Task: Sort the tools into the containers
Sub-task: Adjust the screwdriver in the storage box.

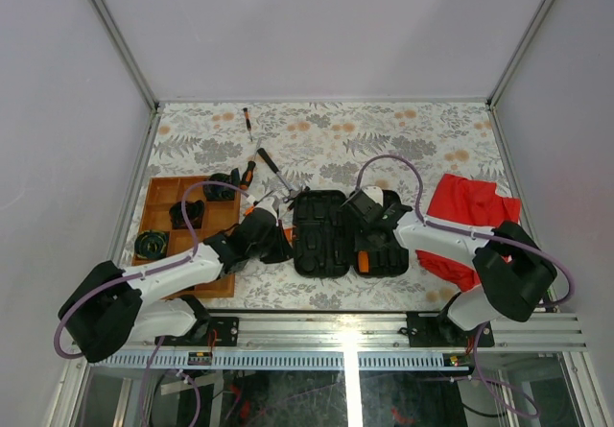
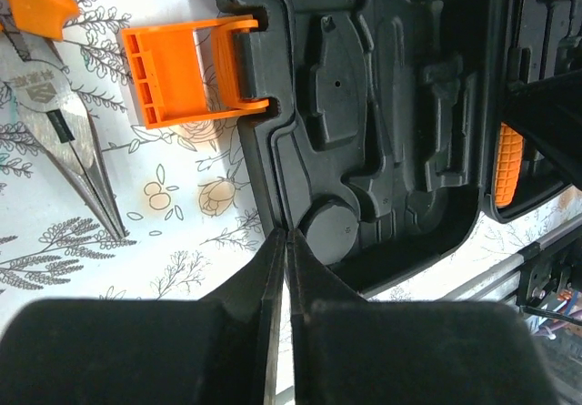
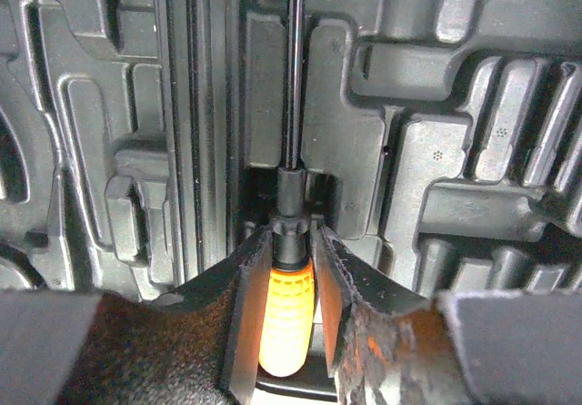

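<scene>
Right gripper (image 3: 291, 241) opening around the screwdriver (image 3: 287, 318) in the case (image 3: 436, 150); left gripper (image 2: 285, 241) closed, empty.

Plain pale grey walls (image 1: 317, 24) close round a floral-patterned tabletop (image 1: 384, 139) under even light

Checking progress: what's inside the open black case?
An orange-handled screwdriver in a groove of the case, right jaws around its handle. The left half looks empty. The right arm covers part of the other half.
</scene>
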Controlling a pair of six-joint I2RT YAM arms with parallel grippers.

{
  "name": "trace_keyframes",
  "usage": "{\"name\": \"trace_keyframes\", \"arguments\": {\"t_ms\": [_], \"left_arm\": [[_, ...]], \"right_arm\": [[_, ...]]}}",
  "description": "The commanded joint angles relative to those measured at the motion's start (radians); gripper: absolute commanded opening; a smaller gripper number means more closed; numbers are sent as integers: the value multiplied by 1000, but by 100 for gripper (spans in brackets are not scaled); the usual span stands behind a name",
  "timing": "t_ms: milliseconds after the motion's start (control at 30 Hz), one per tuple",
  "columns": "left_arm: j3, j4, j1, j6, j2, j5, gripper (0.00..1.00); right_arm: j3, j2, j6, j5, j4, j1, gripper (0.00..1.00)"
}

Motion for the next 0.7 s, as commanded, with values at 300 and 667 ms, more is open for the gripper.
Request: {"name": "trace_keyframes", "arguments": {"t_ms": [300, 667], "left_arm": [[-37, -64, -17, 9, -45, 13, 0], [-39, -54, -19, 12, -30, 12, 0]], "right_arm": [[-48, -126, 39, -198, -41, 46, 59], [-2, -225, 23, -167, -43, 46, 71]]}}
